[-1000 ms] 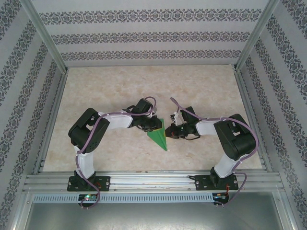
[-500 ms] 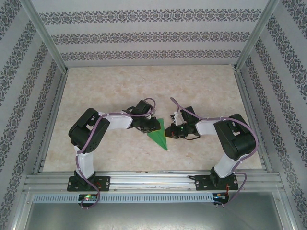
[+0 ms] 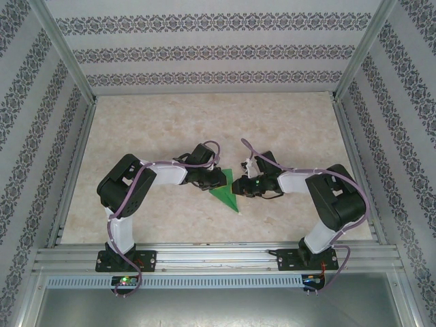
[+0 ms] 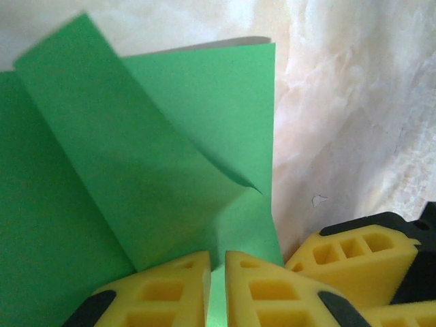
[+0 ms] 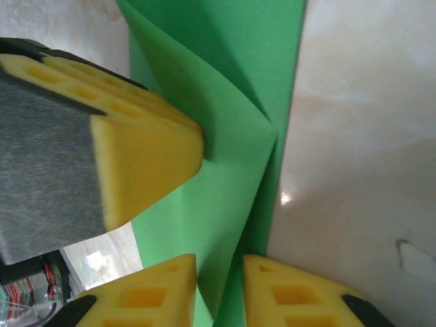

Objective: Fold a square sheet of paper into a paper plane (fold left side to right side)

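Note:
The green sheet of paper [image 3: 228,195] lies mid-table, folded into a pointed wedge with its tip toward the arm bases. My left gripper [image 3: 214,181] holds its left side. In the left wrist view the yellow fingers [image 4: 170,289] of that gripper [image 4: 218,262] are pinched on a raised flap of the paper [image 4: 170,157]. My right gripper [image 3: 240,186] is at the paper's right edge. In the right wrist view its jaws [image 5: 219,262] stand slightly apart, with a standing fold of the paper [image 5: 225,204] loose between them.
The marble-patterned tabletop [image 3: 204,122] is bounded by metal frame rails and patterned walls. The left gripper's yellow finger [image 5: 136,157] sits close above the right one's jaws. The right gripper's finger [image 4: 361,259] lies beside the left one's.
My right gripper's jaws have parted from shut and let go of the paper fold. The right arm has shifted slightly up. The left gripper keeps its pinch.

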Robot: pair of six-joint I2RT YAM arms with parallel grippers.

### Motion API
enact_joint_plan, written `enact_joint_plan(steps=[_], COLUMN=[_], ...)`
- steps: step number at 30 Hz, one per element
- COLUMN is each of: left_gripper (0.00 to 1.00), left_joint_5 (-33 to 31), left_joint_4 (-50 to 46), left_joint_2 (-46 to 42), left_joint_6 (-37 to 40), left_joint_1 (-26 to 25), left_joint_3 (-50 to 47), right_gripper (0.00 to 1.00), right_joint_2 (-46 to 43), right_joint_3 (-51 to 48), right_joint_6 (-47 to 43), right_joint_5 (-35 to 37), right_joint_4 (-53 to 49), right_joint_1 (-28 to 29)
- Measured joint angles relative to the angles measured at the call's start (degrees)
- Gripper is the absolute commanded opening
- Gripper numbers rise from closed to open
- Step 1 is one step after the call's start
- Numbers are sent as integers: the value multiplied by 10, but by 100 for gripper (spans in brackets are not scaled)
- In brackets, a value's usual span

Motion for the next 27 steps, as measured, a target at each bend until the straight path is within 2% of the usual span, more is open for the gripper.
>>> enact_joint_plan(steps=[2, 6, 8, 10, 12, 19, 27], left_gripper=[16, 16, 16, 16, 16, 16, 16], left_joint_5=[0, 2, 2, 2, 2, 2, 2], left_joint_4=[3, 10, 11, 12, 12, 14, 14], left_joint_2=[0, 0, 0, 0, 0, 0, 0], left_joint_6=[0, 0, 0, 0, 0, 0, 0], left_joint_1=[0, 0, 0, 0, 0, 0, 0], left_joint_3=[-2, -4, -4, -5, -5, -6, -6], right_gripper=[36, 34, 26, 10, 0, 0, 0], right_joint_2=[-19, -70, -91, -105, -108, -73, -44], right_joint_3=[0, -1, -2, -6, -13, -39, -54], right_joint_6=[2, 1, 0, 1, 5, 19, 26], right_joint_5=[4, 6, 5, -3, -20, -77, -87], right_joint_4=[-8, -30, -41, -45, -46, -35, -20], right_joint_1=[0, -8, -12, -12, -12, 7, 20])
